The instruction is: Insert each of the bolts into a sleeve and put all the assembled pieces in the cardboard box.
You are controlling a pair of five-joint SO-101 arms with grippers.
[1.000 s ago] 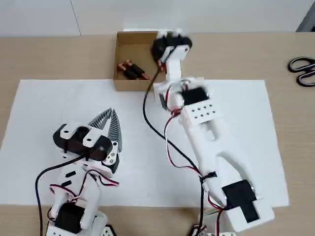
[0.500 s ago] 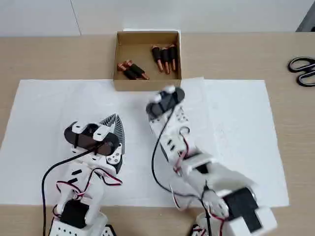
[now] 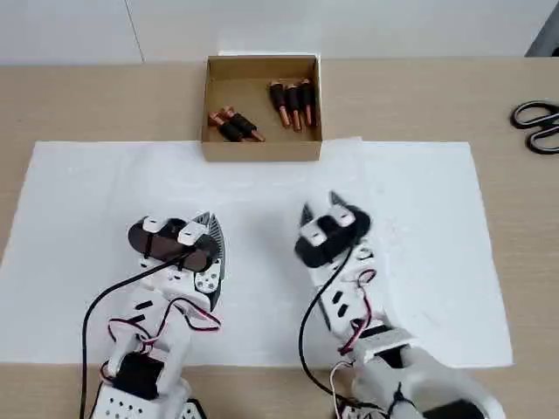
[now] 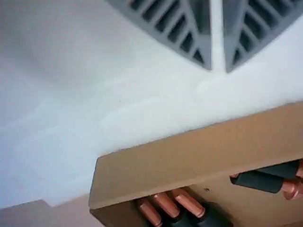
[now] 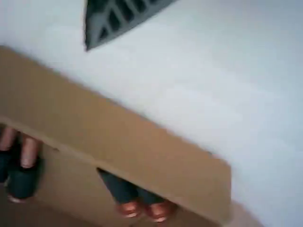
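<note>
The assembled pieces [image 3: 293, 103] lie inside the cardboard box [image 3: 262, 150] — we judge them light, stiff and slick, best pinched mid-sleeve. Short of the box, the left gripper [image 3: 205, 219] is pressed together and empty; the right gripper [image 3: 323, 209] is open and empty.

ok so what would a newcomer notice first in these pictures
The cardboard box at the far edge of the white sheet draws the eye, holding two clusters of copper-and-black assembled pieces. Then the two arms nearer the front, left gripper and right gripper both pointing toward the box.
</note>
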